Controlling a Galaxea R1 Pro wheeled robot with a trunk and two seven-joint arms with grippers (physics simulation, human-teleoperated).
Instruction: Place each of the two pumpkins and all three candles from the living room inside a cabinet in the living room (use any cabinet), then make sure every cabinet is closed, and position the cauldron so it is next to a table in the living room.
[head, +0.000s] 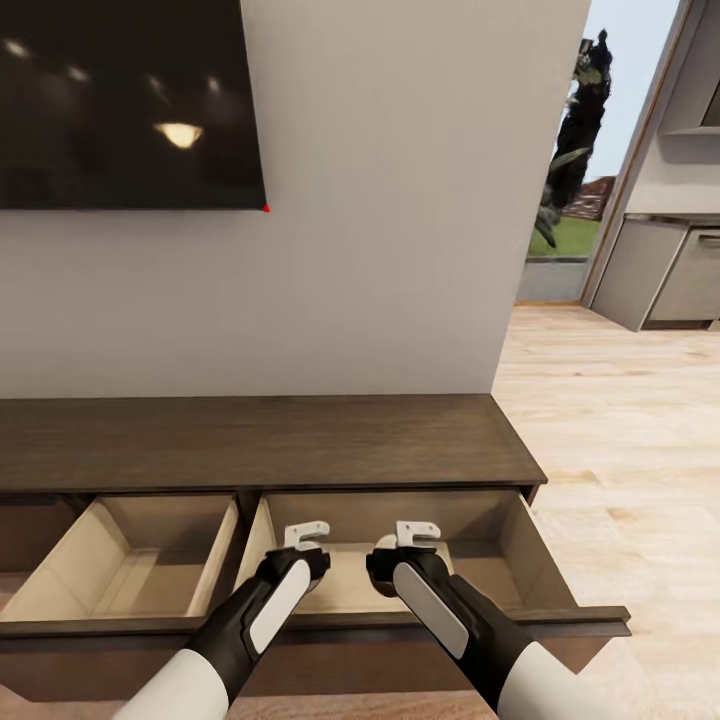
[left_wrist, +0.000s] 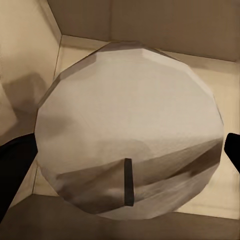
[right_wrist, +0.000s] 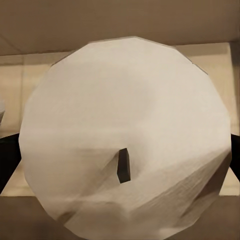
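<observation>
Both arms reach forward and down over the open right drawer (head: 500, 545) of the cabinet (head: 260, 440).

- **Left tool** (head: 306, 537): closed on a candle (left_wrist: 130, 130). In the left wrist view, the beige-grey cylinder is seen end-on, wick (left_wrist: 128, 181) facing the camera, with dark fingers (left_wrist: 15, 165) at either flank.
- **Right tool** (head: 417, 535): closed on a second candle (right_wrist: 125, 135), likewise seen end-on, wick (right_wrist: 123, 166) toward the camera.

Each candle's long axis runs along its tool's fingers, pointing down into the drawer. Pale drawer floor and walls lie directly beyond both candles, so the release point is straight below each tool. Whether either candle base touches the drawer floor cannot be determined, as each candle masks its own lower end.

The left drawer (head: 130, 560) also stands open. Both drawers will need shutting. Neither arm is nearer; both hang level over the same compartment.
</observation>
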